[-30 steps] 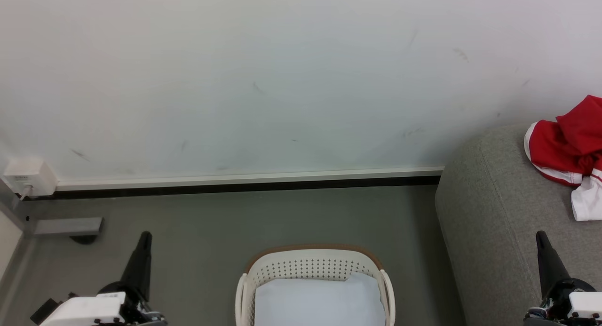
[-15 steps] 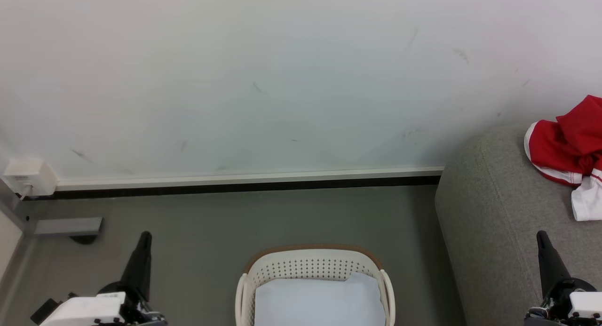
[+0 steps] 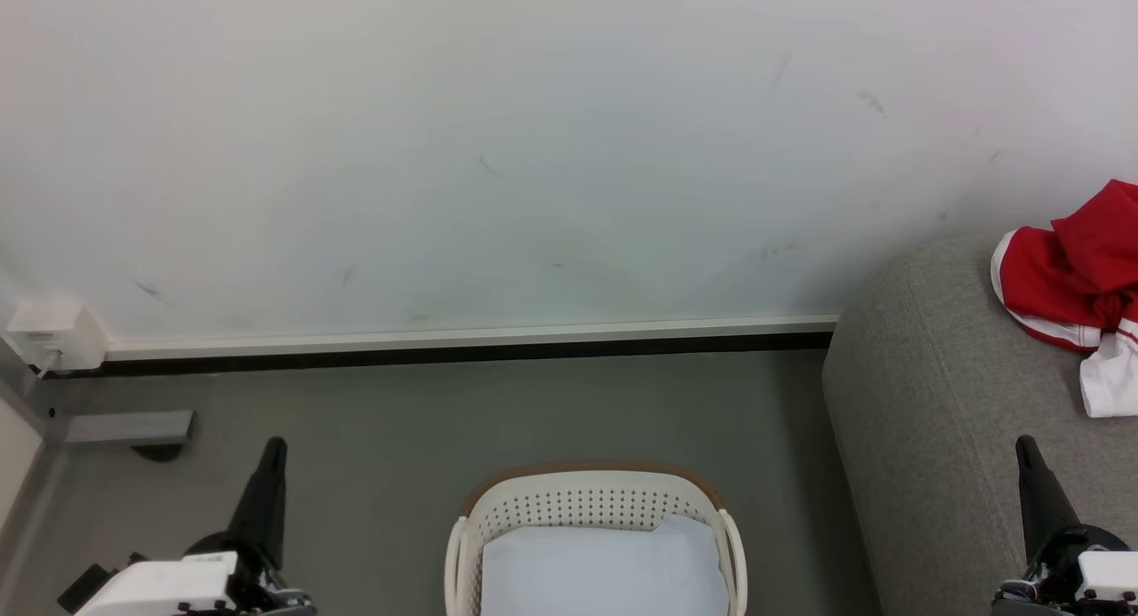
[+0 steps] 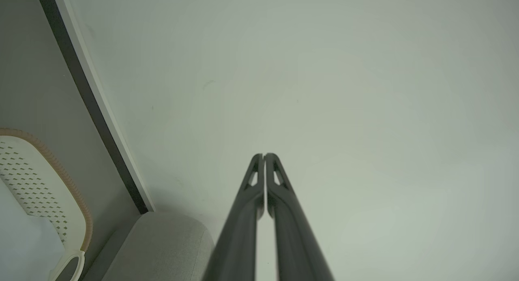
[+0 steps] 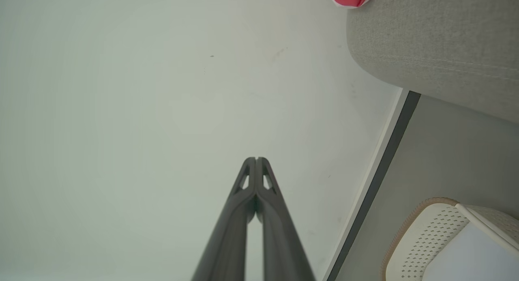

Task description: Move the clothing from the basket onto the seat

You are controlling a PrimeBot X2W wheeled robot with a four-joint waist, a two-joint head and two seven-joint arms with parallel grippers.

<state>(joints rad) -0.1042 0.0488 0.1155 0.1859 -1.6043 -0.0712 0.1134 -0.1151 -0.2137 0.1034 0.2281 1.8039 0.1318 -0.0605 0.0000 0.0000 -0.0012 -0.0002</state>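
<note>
Readable text: none could be made out.
Wall box [image 3: 55, 333]: small label, possibly print, was too blurred.

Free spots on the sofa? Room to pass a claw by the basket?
On the sofa, bare fabric between its rounded left edge and the red clothing, and in front of that pile toward the right claw. Crowded at far right. Floor: wide open strip between basket and left claw; narrower one between basket and sofa. A pale cloth lies in the basket.

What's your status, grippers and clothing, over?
Left gripper shut, empty; right gripper shut, empty. Red white-trimmed clothing lying on grey fabric sofa. Cream perforated plastic basket holds plain pale cloth. No obstruction seen between basket and sofa.
</note>
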